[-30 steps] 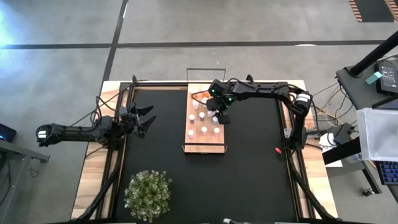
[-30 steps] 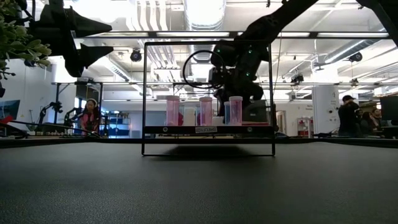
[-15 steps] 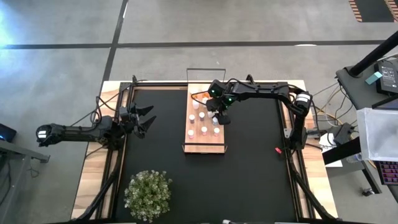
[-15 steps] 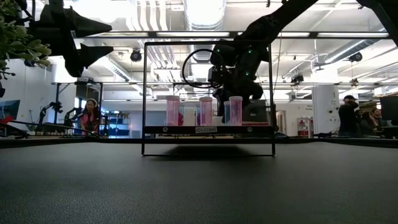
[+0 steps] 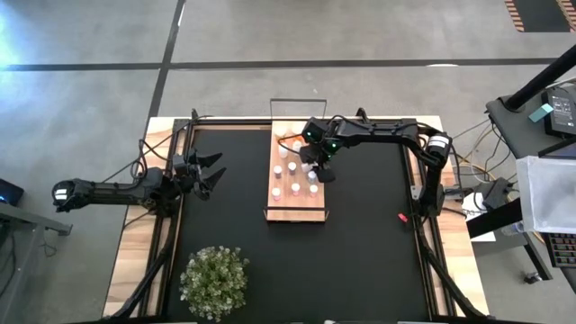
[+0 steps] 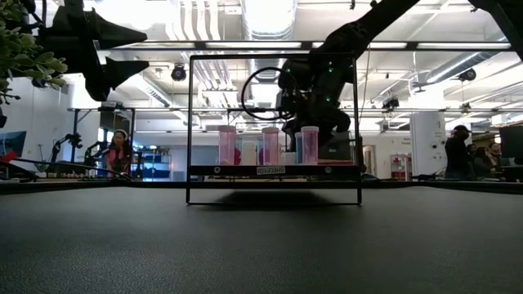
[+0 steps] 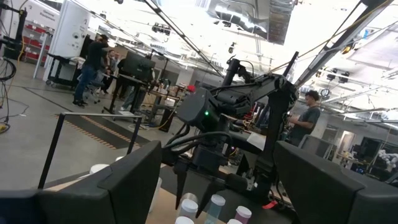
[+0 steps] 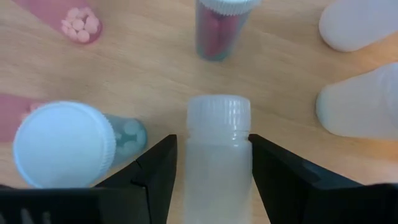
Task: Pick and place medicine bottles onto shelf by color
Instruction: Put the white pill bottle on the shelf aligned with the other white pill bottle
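The shelf (image 8: 155,81) was pale, smooth-grained wood in a thin black metal frame (image 6: 189,122). A translucent, frosted plastic bottle (image 8: 219,168) with a ribbed cap sat between the matt black fingers (image 8: 155,180) of the right end effector (image 8: 214,177). Nearby bottles (image 6: 227,145) looked like clear tinted plastic. A finely textured matt black mat (image 6: 261,245) covered the wooden desk (image 5: 135,261).

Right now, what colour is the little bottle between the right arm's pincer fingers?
Milky white, cap included; the bottle shows best in the right wrist view.
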`<act>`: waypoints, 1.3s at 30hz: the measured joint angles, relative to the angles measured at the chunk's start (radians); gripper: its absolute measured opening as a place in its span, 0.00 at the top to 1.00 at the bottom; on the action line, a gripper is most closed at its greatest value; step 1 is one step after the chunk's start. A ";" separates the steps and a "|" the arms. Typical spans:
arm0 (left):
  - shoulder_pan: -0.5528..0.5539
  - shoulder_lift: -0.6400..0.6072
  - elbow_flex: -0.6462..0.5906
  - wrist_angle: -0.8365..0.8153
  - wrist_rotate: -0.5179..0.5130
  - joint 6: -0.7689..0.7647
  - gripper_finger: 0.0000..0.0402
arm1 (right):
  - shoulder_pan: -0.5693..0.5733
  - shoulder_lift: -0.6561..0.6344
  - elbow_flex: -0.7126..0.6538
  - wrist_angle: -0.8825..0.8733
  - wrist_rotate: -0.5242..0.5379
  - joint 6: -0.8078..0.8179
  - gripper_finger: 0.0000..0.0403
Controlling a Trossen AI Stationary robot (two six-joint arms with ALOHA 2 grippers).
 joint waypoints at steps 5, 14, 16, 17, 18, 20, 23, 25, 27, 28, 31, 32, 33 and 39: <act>0.000 0.000 0.000 0.000 0.000 0.000 0.27 | 0.000 0.000 -0.002 -0.010 0.003 -0.028 0.60; 0.000 0.000 0.000 0.000 0.000 0.000 0.27 | 0.000 0.000 -0.002 -0.009 0.003 -0.019 0.64; 0.000 0.000 0.000 0.000 0.000 0.000 0.27 | -0.005 0.000 -0.002 -0.004 0.003 -0.001 0.64; 0.000 0.000 0.000 0.000 0.000 0.000 0.27 | -0.007 0.000 -0.002 -0.002 0.002 0.006 0.63; 0.000 0.000 0.000 0.000 0.000 0.000 0.27 | -0.011 0.000 -0.002 -0.002 0.002 0.016 0.63; 0.000 0.000 0.000 0.000 0.000 0.000 0.27 | -0.021 -0.001 -0.002 -0.002 -0.001 0.033 0.63; 0.000 0.000 0.000 0.000 0.000 0.000 0.27 | -0.034 -0.015 -0.002 -0.002 -0.004 0.077 0.63; 0.000 0.000 0.000 0.000 0.000 0.000 0.27 | -0.041 -0.032 -0.003 -0.002 -0.005 0.085 0.63; 0.000 0.000 0.000 0.000 0.000 0.000 0.27 | -0.047 -0.058 -0.010 -0.002 -0.006 0.085 0.63; 0.000 0.000 0.000 0.000 0.000 0.000 0.27 | -0.047 -0.070 -0.015 -0.002 -0.006 0.085 0.63; 0.000 0.000 0.000 0.000 0.000 0.000 0.27 | -0.060 -0.120 -0.045 0.017 -0.016 0.090 0.63; 0.000 0.000 0.000 0.000 0.000 0.000 0.27 | -0.068 -0.136 -0.058 0.033 -0.029 0.097 0.63; 0.000 0.000 0.000 0.000 0.000 0.000 0.27 | -0.076 -0.152 -0.074 0.058 -0.039 0.103 0.63; 0.000 0.000 0.000 0.000 0.000 0.000 0.27 | -0.130 -0.259 -0.256 0.333 -0.125 0.181 0.63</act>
